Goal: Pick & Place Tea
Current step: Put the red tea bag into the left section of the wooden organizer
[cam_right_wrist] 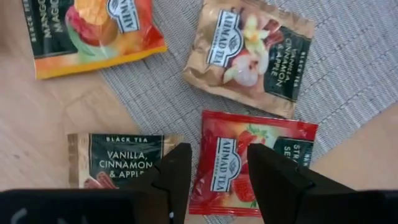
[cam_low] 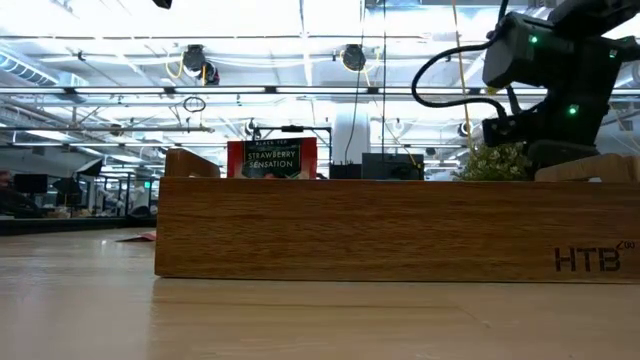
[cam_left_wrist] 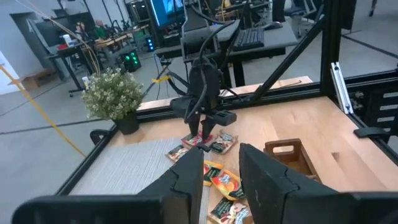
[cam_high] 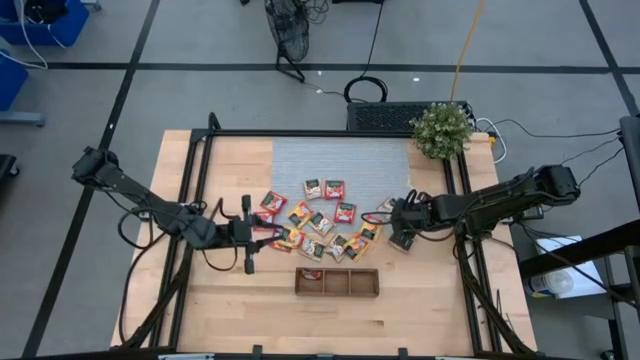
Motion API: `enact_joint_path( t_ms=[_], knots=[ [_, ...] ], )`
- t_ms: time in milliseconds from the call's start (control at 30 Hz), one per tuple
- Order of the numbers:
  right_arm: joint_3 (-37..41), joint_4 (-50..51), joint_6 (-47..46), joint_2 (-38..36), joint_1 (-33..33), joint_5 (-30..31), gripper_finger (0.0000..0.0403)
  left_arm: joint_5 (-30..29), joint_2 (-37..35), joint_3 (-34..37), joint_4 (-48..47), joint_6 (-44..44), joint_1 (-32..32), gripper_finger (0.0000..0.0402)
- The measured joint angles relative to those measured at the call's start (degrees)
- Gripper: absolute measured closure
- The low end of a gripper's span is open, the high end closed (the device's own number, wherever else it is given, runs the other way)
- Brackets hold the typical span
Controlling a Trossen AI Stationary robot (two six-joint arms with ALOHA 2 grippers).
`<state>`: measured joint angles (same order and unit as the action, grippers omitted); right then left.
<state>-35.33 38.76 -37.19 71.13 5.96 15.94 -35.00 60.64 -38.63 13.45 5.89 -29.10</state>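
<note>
Several small square tea packets [cam_high: 318, 222], red, orange and beige, lie scattered on the wood and on the near edge of a grey mat [cam_high: 340, 160]. My right gripper [cam_right_wrist: 217, 168] is open and points down over the pile's right end. Its fingers stand to either side of the left half of a red strawberry packet [cam_right_wrist: 227, 146], beside a vanilla packet [cam_right_wrist: 118, 158]. My left gripper [cam_left_wrist: 221, 171] is open and hovers at the pile's left end [cam_high: 250, 238], with orange packets [cam_left_wrist: 225, 183] below it. One red packet [cam_low: 272, 158] stands upright in the wooden tray's left compartment.
The three-compartment wooden tray [cam_high: 337, 282] lies near the table's near edge, in front of the pile. A potted plant [cam_high: 441, 130] stands at the far right corner of the black frame. Bare wood lies left and right of the tray.
</note>
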Motion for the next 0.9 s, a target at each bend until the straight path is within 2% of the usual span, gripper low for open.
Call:
enact_joint_path(
  t_ms=[300, 567, 700, 900],
  knots=[
    [4.8, -6.3, -1.2, 0.0, 0.0, -1.0, 0.0259, 0.0, 0.0, 0.0, 0.0, -0.1, 0.0, 0.0293],
    [6.8, -9.4, -1.4, -0.2, 0.0, -1.6, 0.0277, 0.2, 0.0, 0.0, 0.0, -0.2, 0.0, 0.0293],
    [6.8, -9.0, -1.1, -0.1, 0.0, -1.0, 0.0309, 0.2, 0.0, 0.0, 0.1, -0.2, 0.0, 0.0293],
    [6.8, -9.0, 0.6, -0.1, 0.0, -0.8, 0.0386, 0.2, 0.0, 0.0, 0.1, -0.2, 0.0, 0.0293]
  ],
)
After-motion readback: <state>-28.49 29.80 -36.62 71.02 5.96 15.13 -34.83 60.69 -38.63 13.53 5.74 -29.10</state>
